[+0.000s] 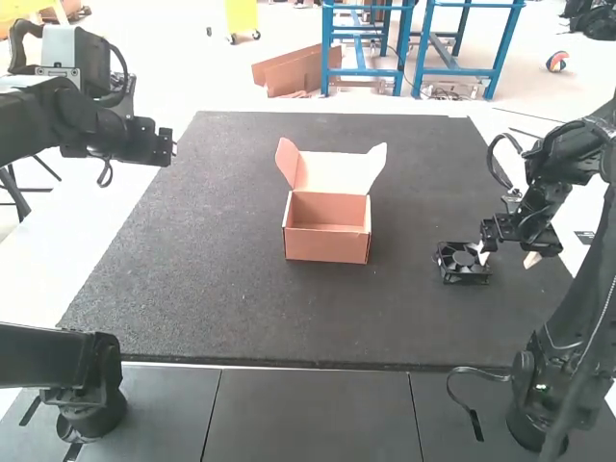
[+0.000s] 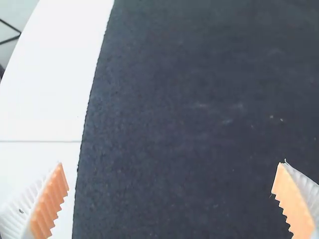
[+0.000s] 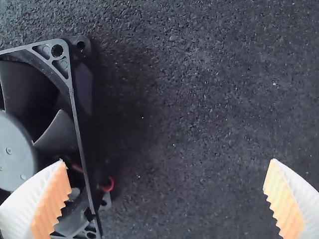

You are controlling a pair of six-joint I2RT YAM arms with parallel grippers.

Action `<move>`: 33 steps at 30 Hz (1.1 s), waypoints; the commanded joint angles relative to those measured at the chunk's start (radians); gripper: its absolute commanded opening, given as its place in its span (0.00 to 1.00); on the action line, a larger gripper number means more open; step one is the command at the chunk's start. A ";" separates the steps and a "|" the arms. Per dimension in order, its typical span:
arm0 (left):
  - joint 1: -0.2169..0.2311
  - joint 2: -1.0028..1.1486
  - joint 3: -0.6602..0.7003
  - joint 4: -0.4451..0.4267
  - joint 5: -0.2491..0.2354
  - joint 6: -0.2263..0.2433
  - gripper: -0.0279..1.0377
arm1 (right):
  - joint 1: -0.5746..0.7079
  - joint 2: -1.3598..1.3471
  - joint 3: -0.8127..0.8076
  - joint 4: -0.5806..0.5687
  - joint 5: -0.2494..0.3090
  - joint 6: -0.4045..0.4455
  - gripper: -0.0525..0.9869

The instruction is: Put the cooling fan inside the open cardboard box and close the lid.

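Observation:
A black square cooling fan point(image 1: 463, 262) lies flat on the black mat point(image 1: 192, 250), right of the box. My right gripper point(image 1: 505, 252) hovers just above the fan's right edge, open; one white finger with an orange pad point(image 3: 47, 201) overlaps the fan's frame point(image 3: 47, 119), the other pad point(image 3: 284, 199) stands over bare mat. The cardboard box point(image 1: 327, 227) stands open at the mat's centre, its lid flap point(image 1: 332, 166) upright at the back. My left gripper point(image 2: 172, 204) is open, high over the mat's left edge, with nothing between its pads.
The mat point(image 2: 199, 99) covers most of the white table point(image 2: 50, 74); its left border runs beneath the left gripper. The right arm's base point(image 1: 553, 395) stands at the near right, the left arm's base point(image 1: 77, 385) at the near left.

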 commanded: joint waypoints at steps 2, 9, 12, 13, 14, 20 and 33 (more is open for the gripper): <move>0.008 -0.005 0.001 0.003 -0.010 0.013 0.94 | 0.001 0.034 0.034 0.000 0.006 -0.006 0.92; 0.008 -0.005 -0.003 0.003 -0.010 0.013 0.94 | 0.001 0.034 0.060 -0.005 -0.003 -0.006 0.92; 0.008 -0.006 -0.006 0.003 -0.011 0.012 0.94 | 0.001 0.035 0.059 -0.005 -0.005 -0.006 0.92; 0.008 -0.006 -0.005 0.003 -0.011 0.013 0.94 | 0.001 0.037 0.060 -0.005 -0.006 -0.006 0.92; 0.008 -0.006 -0.005 0.003 -0.011 0.013 0.94 | 0.001 0.038 0.060 -0.005 -0.006 -0.006 0.92; 0.008 -0.008 -0.006 0.000 -0.011 0.013 0.94 | 0.009 0.037 0.079 -0.040 -0.034 -0.008 0.92; 0.008 -0.011 -0.012 -0.006 -0.011 0.012 0.94 | 0.009 0.052 0.071 -0.049 -0.031 -0.009 0.92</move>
